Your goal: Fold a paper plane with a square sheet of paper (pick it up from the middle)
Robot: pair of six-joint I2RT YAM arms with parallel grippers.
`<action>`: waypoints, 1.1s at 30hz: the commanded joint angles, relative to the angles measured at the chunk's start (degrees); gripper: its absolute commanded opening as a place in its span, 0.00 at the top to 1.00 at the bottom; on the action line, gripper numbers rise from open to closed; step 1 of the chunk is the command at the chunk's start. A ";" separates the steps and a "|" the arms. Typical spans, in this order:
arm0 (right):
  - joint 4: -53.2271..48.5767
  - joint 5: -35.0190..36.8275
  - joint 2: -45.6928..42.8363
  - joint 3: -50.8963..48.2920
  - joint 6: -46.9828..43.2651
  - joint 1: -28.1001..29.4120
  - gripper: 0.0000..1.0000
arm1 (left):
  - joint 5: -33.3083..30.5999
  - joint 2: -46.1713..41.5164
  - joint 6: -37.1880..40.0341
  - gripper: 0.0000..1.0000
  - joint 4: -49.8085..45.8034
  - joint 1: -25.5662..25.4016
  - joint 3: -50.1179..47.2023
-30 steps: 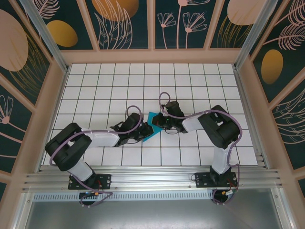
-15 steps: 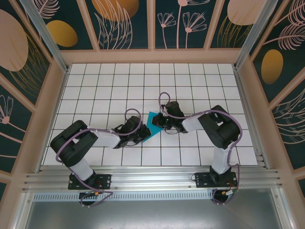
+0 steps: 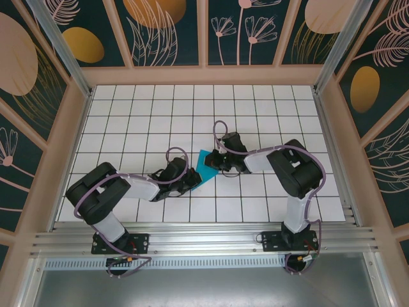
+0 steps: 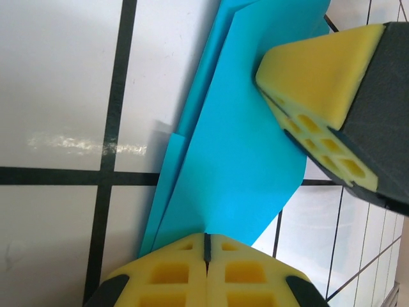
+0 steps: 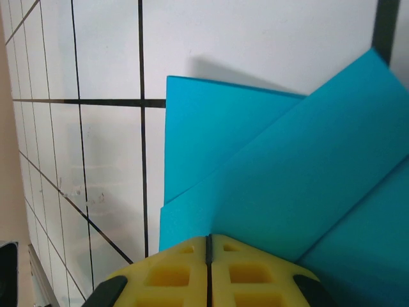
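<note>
Left wrist, left gripper (image 4: 206, 240) fully closed against folded teal paper (image 4: 236, 147), right gripper (image 5: 208, 242) closed too, tips touching it

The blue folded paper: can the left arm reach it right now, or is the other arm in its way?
Probably yes. The left gripper is right at one edge of the folded paper, pads shut there. The right gripper is at another part of it, leaving that edge free.

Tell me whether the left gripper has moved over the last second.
Yes. The left gripper has moved slightly left over the tiled table, still at the teal paper.
</note>
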 commanded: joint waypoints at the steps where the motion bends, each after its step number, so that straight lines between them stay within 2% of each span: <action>1: -6.29 5.76 2.20 0.52 -3.60 -4.59 0.91 | -1.64 1.03 2.65 1.00 -12.55 0.14 -3.13; 11: -11.00 4.75 0.71 5.54 -6.94 -8.69 0.90 | -0.99 1.94 2.92 1.00 -12.48 0.16 -2.38; 16: -11.03 3.02 -4.36 5.07 -7.18 -7.64 0.87 | -1.11 2.06 3.16 1.00 -13.21 0.16 -1.77; 22: -8.99 1.19 -5.88 2.77 -6.04 -4.15 0.86 | -0.54 2.32 3.50 1.00 -13.04 0.21 -1.08; 28: -8.71 0.78 -2.09 4.31 -5.50 -3.43 0.86 | -0.32 2.26 3.75 1.00 -13.03 0.18 -0.88; 33: -10.77 6.11 1.35 5.70 -5.75 -3.57 0.87 | -0.40 2.14 3.85 1.00 -13.34 0.16 -0.93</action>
